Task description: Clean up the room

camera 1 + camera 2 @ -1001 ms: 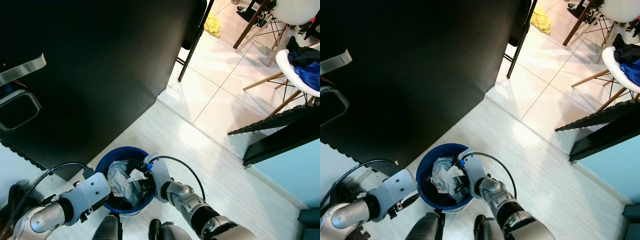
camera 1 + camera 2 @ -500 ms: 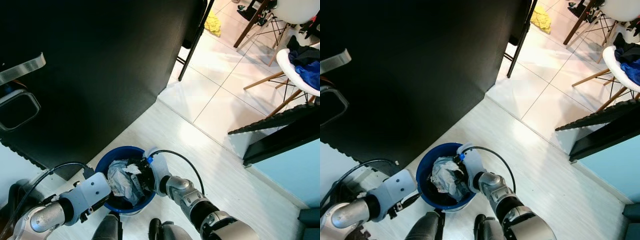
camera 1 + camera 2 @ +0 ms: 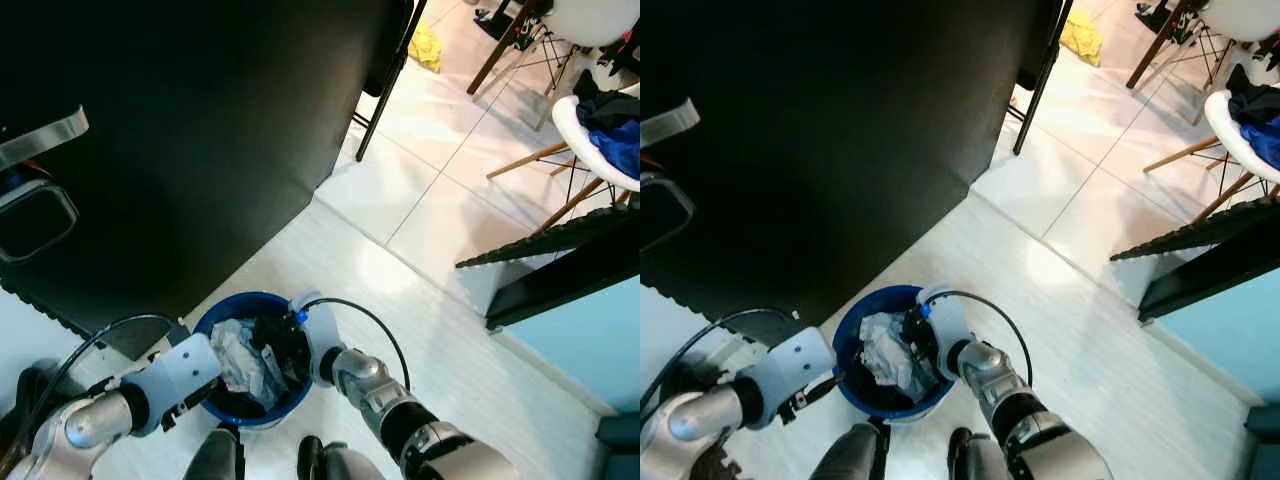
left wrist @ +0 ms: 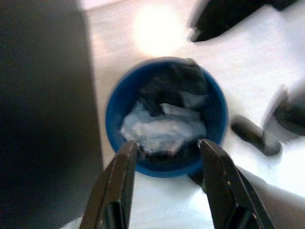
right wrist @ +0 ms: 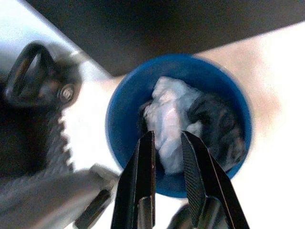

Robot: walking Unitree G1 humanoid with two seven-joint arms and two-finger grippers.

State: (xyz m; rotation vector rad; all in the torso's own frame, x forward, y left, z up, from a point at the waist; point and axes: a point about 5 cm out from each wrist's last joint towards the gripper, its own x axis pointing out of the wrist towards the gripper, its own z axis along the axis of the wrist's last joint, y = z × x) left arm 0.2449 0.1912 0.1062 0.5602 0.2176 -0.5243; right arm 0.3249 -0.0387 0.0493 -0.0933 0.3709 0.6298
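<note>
Right wrist view showed the right gripper [image 5: 167,143] with fingers nearly together, empty, poised over the blue bin [image 5: 119,124] on pale floor beside a black door [image 3: 200,120]. Crumpled white and dark rubbish [image 5: 171,119] lay heaped inside, directly beneath it. Snagging that heap could tip the bin. The left gripper [image 4: 167,148] stood spread wide at the rim.

both silver arms reach down and inward in front of the robot's legs. the left gripper [image 4: 167,148] has its black fingers spread wide apart, with nothing between them. the right gripper [image 5: 167,140] points down with its fingers drawn close, a narrow slit between them. the right wrist [image 3: 345,365] bends inward, a black cable looping over it.
</note>
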